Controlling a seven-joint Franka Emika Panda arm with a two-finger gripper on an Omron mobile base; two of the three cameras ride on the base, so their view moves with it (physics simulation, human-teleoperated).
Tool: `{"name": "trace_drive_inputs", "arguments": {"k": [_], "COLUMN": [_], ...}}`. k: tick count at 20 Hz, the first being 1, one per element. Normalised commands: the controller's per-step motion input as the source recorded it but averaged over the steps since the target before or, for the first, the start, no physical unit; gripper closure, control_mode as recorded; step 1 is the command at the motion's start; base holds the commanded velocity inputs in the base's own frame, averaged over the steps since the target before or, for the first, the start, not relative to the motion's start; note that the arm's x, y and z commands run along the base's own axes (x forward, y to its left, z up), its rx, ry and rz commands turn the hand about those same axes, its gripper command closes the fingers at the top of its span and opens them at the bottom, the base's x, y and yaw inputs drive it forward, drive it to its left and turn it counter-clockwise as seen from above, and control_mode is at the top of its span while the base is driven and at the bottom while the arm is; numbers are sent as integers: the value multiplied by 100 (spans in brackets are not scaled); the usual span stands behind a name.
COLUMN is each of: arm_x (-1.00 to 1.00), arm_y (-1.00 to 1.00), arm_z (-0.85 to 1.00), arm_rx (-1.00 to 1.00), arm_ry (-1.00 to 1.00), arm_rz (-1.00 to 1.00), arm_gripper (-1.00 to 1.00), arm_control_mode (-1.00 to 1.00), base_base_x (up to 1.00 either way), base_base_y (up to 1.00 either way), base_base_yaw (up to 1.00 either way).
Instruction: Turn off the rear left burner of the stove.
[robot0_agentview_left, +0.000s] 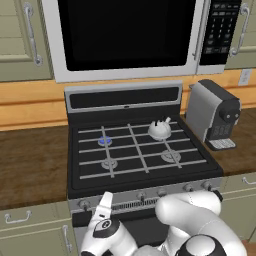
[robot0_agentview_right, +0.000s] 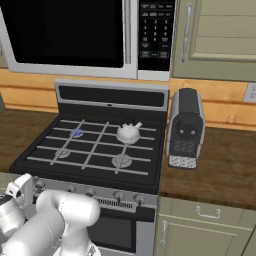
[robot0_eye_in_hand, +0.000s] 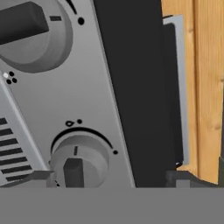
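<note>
Hovering wide-open, empty claw (robot0_eye_in_hand: 107, 177) at stove (robot0_agentview_left: 140, 150) knobs, rear left burner (robot0_agentview_left: 104, 141) glowing blue beyond

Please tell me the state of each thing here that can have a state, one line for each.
rear left burner: lit, glowing blue
other three burners: plain grey, unlit
kettle: upright on the rear right burner
microwave: door shut
hand: open, at a stove knob, not gripping it
</note>
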Motion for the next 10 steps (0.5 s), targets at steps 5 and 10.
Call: {"name": "trace_drive_inputs", "arguments": {"k": [5, 10], "arm_x": [-4, -53], "arm_y": [6, 0], "arm_z": [-9, 27], "arm_rx": [0, 0], "arm_ry": [-1, -20], "arm_rz": [0, 0], "arm_gripper": [-100, -100], "arm_control_mode": [-100, -100], "base_base_x": [0, 0], "base_base_y": [0, 0], "base_base_yaw": [0, 0]}}
